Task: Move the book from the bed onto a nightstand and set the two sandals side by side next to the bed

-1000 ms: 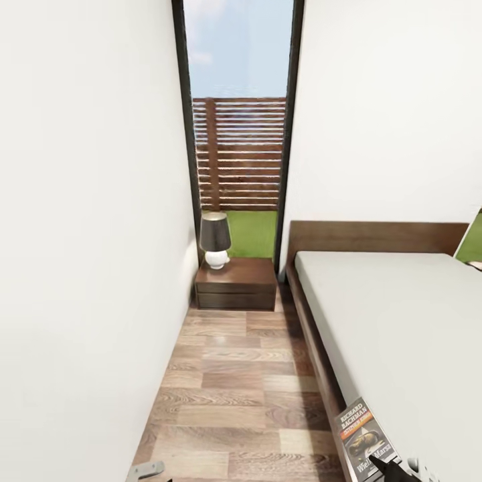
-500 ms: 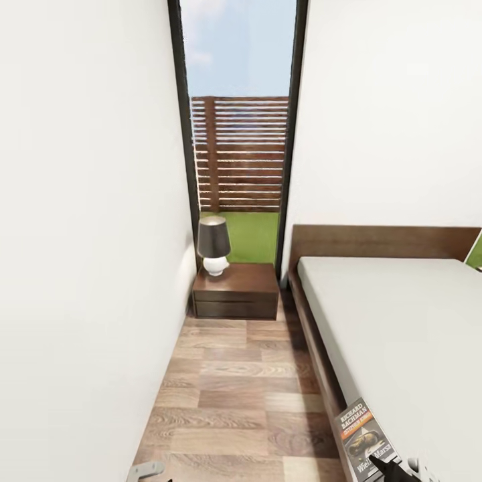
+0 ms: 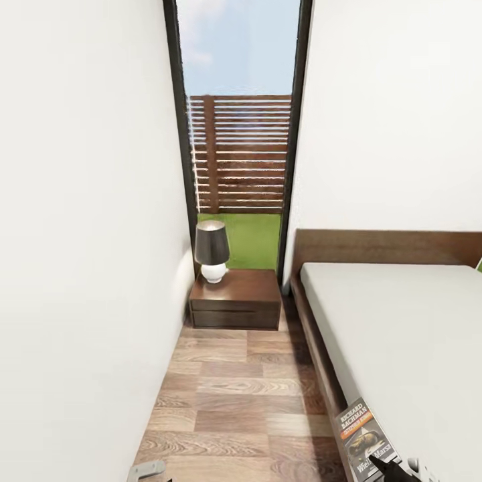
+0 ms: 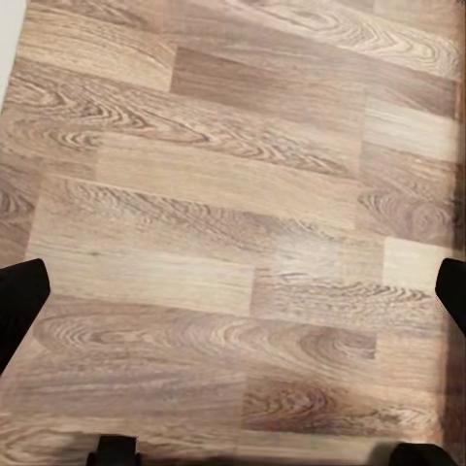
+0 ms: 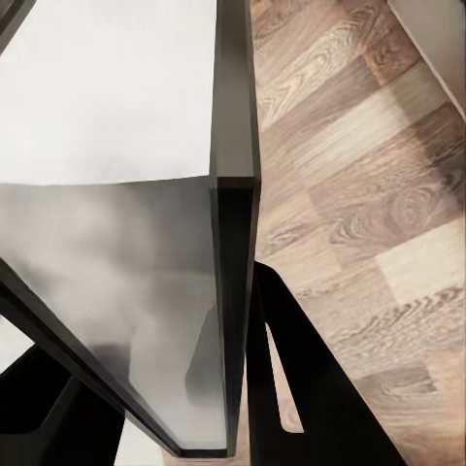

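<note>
the book (image 3: 362,435) is a thin paperback, and i judge it light, a little floppy and slick on the cover, so it is best pinched at an edge near the spine, where it will bend least. in the head view it shows at the bottom, over the near edge of the bed (image 3: 402,321), tilted, with the right pincer (image 3: 393,470) dark at its lower corner, touching or overlapping it. in the right wrist view the right pincer's fingers (image 5: 311,388) sit close against a flat dark-edged slab (image 5: 126,291) that is likely the book, so it looks to be gripping it, though i cannot tell for certain. the left pincer (image 4: 233,311) is spread wide over bare floor (image 4: 233,194), well apart from the book. the nightstand (image 3: 235,298) stands far ahead by the window (image 3: 237,134), a lamp (image 3: 212,251) on its top, with free room beside it.
</note>
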Tool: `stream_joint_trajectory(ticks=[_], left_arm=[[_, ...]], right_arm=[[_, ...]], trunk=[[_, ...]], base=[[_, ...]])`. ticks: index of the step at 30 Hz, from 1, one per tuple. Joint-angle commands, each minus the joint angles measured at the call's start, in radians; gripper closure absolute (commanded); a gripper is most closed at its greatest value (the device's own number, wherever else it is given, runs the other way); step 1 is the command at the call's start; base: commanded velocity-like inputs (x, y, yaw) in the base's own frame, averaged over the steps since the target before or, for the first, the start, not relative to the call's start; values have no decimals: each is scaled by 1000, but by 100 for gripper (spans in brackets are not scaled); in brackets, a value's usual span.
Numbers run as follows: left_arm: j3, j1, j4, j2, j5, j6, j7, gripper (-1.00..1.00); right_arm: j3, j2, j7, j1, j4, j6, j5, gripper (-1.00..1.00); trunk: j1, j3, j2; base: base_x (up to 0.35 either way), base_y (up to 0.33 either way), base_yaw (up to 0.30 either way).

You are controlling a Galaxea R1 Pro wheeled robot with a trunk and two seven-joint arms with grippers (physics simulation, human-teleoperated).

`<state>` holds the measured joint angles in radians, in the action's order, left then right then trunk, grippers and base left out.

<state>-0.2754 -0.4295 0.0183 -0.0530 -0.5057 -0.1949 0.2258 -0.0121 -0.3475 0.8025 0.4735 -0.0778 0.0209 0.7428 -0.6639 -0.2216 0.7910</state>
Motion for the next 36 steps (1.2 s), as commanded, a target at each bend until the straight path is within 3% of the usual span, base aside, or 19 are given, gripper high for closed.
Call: stream_joint_trajectory(ticks=[1,36], left_arm=[[-8,-1,-1,0,-10,-3,4,-100],[-8,-1,-1,1,-10,-3,4,-100]], right_arm=[[1,0,6,2,-3,2,7,100],[1,0,7,2,-3,2,7,100]], trunk=[[-1,-1,1],[-1,-1,1]], base=[[323,0,0],[323,0,0]])
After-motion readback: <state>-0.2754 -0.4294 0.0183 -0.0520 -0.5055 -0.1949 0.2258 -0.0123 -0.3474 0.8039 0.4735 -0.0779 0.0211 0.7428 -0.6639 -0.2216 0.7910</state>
